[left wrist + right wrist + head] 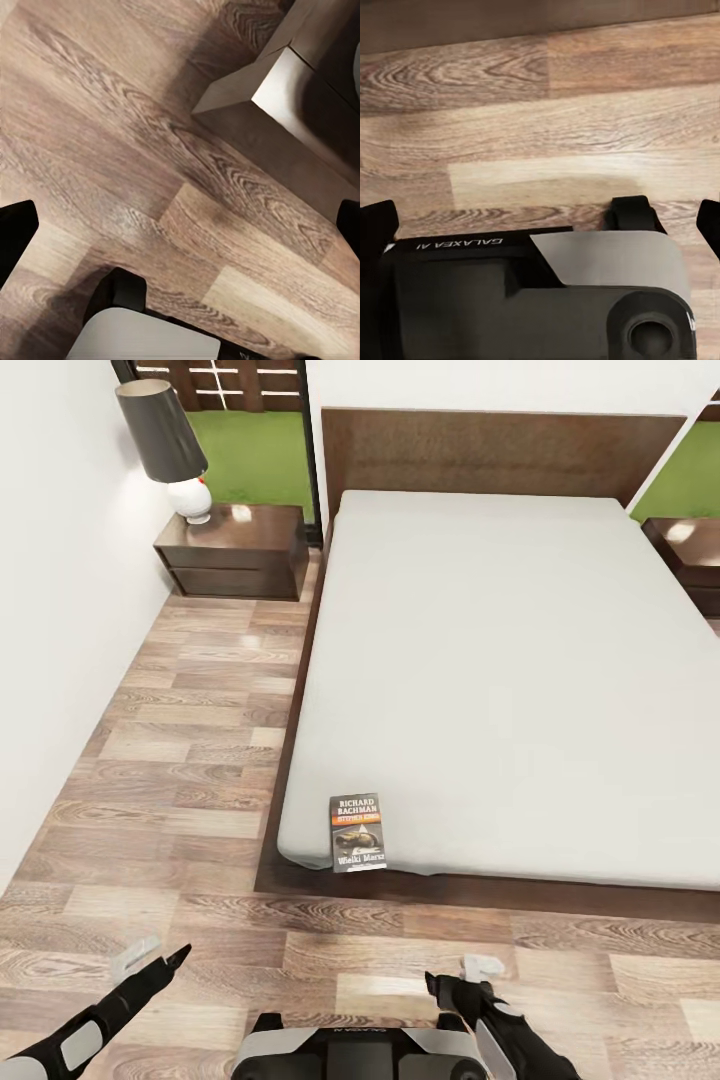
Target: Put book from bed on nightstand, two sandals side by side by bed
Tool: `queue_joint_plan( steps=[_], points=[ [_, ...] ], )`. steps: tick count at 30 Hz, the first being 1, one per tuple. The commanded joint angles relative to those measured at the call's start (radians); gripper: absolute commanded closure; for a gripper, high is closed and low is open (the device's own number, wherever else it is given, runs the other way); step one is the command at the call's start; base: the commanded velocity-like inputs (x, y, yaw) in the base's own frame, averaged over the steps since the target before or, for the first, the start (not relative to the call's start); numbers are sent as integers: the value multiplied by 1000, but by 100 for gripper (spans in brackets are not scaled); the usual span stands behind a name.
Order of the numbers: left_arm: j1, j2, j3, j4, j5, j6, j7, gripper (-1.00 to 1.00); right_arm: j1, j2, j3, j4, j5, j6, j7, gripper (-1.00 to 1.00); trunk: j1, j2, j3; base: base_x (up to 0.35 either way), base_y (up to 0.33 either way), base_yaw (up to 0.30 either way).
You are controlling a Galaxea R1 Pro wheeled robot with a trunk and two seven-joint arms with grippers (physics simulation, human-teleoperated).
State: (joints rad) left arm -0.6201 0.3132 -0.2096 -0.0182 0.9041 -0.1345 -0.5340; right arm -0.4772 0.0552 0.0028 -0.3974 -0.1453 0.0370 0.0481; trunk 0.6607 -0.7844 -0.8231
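Note:
The book (357, 832), dark with an orange band and white lettering, lies flat on the near left corner of the bed's grey mattress (500, 680). A dark wooden frame (300, 878) and headboard (500, 455) edge the bed. One nightstand (232, 550) stands left of the headboard and the other nightstand (690, 555) sits at the right edge. My left gripper (155, 957) hovers low over the floor, open and empty, fingertips (15, 229) wide apart. My right gripper (460, 975) is also open and empty, its fingertips (375, 225) spread. The sandals are out of view.
A lamp (170, 445) with a dark shade and white base stands on the left nightstand. Wood-plank floor (180, 760) runs between the left white wall (60, 610) and the bed. My own base (350, 1050) sits at the bottom; the bed's corner (255, 90) shows near the left gripper.

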Motion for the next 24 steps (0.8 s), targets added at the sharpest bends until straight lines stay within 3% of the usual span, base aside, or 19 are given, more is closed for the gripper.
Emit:
queue_joint_plan(
  steps=[1, 6, 14, 18, 19, 24],
  points=[
    [0, 0, -8, 1, 5, -5, -3, -100, 0, 5, 0, -7, -9, 4, 3, -100, 0, -1, -1, 0, 0, 0],
    [2, 0, -8, 1, 6, -6, -3, -100, 0, 39, 3, -55, -11, 3, 8, -100, 0, -1, -1, 0, 0, 0],
    [2, 0, -8, 1, 6, -7, -3, -100, 0, 51, 7, -124, -41, 4, 67, -100, 0, -1, -1, 0, 0, 0],
    [2, 0, -8, 1, 6, -7, -3, -100, 0, 58, 8, -139, -131, 4, 170, -100, 0, -1, -1, 0, 0, 0],
    [2, 0, -8, 1, 6, -7, -3, -100, 0, 60, 8, -142, -233, 5, 271, -100, 0, -1, -1, 0, 0, 0],
    [2, 0, -8, 1, 6, -7, -3, -100, 0, 61, 9, -142, -349, 13, 369, -100, 0, -1, -1, 0, 0, 0]
  ],
)
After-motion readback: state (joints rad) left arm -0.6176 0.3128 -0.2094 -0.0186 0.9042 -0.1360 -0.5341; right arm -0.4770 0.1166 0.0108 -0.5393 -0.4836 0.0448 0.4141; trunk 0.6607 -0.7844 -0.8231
